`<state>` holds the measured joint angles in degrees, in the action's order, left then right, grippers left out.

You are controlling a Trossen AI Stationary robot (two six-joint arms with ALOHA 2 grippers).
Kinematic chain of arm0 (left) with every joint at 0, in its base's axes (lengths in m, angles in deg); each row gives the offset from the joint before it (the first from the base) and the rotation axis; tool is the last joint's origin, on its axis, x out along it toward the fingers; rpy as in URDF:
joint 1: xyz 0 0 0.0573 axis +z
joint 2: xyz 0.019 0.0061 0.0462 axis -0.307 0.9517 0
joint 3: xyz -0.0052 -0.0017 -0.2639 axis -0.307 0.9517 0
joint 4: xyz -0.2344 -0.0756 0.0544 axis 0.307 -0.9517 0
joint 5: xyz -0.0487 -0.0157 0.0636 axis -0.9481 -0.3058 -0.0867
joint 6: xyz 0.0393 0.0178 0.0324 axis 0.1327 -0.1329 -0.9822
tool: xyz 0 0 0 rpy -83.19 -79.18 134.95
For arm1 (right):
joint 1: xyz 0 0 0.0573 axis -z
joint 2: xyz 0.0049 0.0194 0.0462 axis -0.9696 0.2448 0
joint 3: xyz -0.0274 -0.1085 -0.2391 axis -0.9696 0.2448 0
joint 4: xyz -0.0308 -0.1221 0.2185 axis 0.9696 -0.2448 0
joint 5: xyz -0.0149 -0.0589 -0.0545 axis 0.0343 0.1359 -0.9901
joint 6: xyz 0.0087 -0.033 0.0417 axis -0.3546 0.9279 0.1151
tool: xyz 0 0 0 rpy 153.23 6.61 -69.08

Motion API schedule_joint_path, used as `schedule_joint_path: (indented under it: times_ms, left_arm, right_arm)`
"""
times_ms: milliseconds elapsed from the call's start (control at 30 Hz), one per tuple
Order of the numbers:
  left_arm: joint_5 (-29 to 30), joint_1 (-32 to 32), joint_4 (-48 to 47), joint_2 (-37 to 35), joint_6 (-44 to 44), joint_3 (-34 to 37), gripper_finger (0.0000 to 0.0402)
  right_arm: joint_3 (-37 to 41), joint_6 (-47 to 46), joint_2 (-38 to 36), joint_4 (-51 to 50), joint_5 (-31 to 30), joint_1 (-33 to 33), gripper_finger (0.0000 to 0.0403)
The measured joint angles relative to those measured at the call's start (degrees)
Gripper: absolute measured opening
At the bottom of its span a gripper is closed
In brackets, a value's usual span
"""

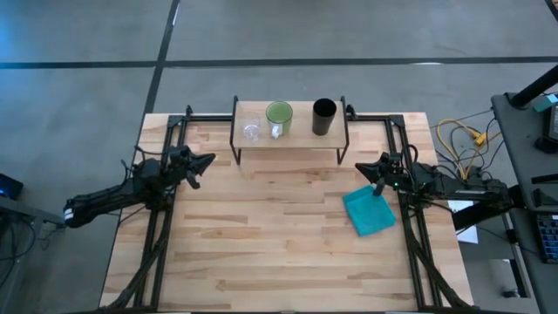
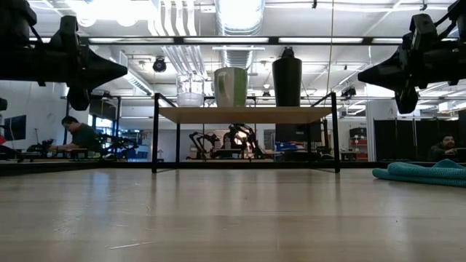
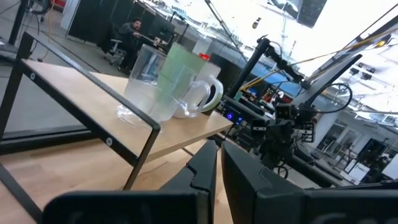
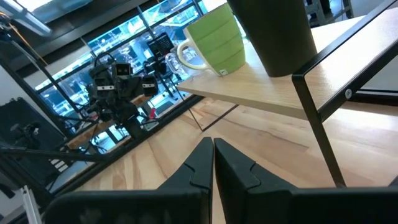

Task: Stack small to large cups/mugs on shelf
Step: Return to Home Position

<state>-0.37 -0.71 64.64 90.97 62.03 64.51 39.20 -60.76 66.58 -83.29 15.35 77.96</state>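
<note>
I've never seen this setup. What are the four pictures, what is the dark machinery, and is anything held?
Two dark robot arms work at a wooden table. One picture looks down from above, one level across the tabletop, two from cameras on the wrists. The left gripper and right gripper sit at the table's sides, shut, holding nothing. On the small shelf stand a clear glass cup, a green mug and a black cup in a row. A teal cloth lies near the right gripper.

Cups [image 1: 279, 114] on shelf [image 1: 297, 137] (seemingly one row)
</note>
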Motion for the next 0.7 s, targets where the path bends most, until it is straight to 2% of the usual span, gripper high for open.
schedule_joint_path:
  times_ms: [700]
  left_arm:
    - [0.0,0.0,-0.3,1.1,0.1,0.1,0.0011]
  right_arm:
    - [0.0,0.0,0.0,0.0,0.0,0.0,0.0009]
